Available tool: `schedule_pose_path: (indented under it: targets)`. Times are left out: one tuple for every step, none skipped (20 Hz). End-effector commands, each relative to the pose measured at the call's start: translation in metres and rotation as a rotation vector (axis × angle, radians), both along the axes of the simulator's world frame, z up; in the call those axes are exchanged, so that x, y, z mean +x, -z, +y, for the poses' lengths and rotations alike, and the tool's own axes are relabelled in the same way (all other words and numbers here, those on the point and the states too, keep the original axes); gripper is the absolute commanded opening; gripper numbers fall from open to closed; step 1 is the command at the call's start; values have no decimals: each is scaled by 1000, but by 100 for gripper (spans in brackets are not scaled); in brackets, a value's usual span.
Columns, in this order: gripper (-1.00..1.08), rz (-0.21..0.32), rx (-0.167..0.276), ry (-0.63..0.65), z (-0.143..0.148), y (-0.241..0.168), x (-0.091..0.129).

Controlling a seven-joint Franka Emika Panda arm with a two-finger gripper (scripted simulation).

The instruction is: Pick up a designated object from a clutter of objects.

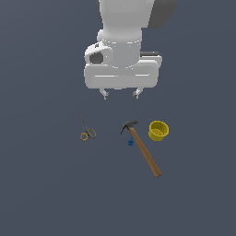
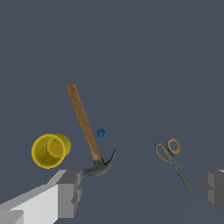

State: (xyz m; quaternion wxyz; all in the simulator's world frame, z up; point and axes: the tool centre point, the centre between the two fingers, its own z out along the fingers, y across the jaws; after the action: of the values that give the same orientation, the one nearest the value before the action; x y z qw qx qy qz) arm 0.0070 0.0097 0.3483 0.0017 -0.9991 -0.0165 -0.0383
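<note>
While I hung above a flat, matte slate-grey floor point(image 1: 41, 193), my gripper point(image 1: 120, 94) held its fingers point(image 2: 70, 192) spread apart on nothing.

Ahead, the small round yellow cup with a thick rim point(image 1: 158, 130) stood just beside the dark-headed, brown wooden-handled hammer point(image 1: 141, 145), on the exterior view's right; a tiny blue item point(image 1: 130, 142) sat near the handle, and thin orange-handled scissors point(image 1: 86, 130) lay well apart, bare floor around all.

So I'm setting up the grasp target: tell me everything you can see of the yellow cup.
The yellow cup is small, round and bucket-like, with a thick rim, tapering toward its base; it looks like plastic. It stands upright, its empty mouth showing. It sits on the dark surface at the exterior view's right of the hammer head, apart from it. Nothing touches it; the pincer hangs open above.
</note>
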Motion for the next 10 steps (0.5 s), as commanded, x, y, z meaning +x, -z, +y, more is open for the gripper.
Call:
schedule_pose_path:
  targets:
    - [28, 0, 0, 0, 0, 0, 0]
    - [28, 0, 1, 0, 0, 0, 0]
    - [28, 1, 2, 1, 1, 1, 0]
    - [28, 3, 5, 2, 2, 1, -1]
    - [28, 5, 9, 4, 4, 2, -1]
    - [28, 7, 13, 6, 6, 3, -2]
    - [28, 9, 16, 8, 7, 3, -2]
    - [28, 10, 17, 8, 7, 3, -2]
    - [28, 10, 18, 9, 7, 3, -2]
    - [28, 9, 17, 8, 7, 3, -2]
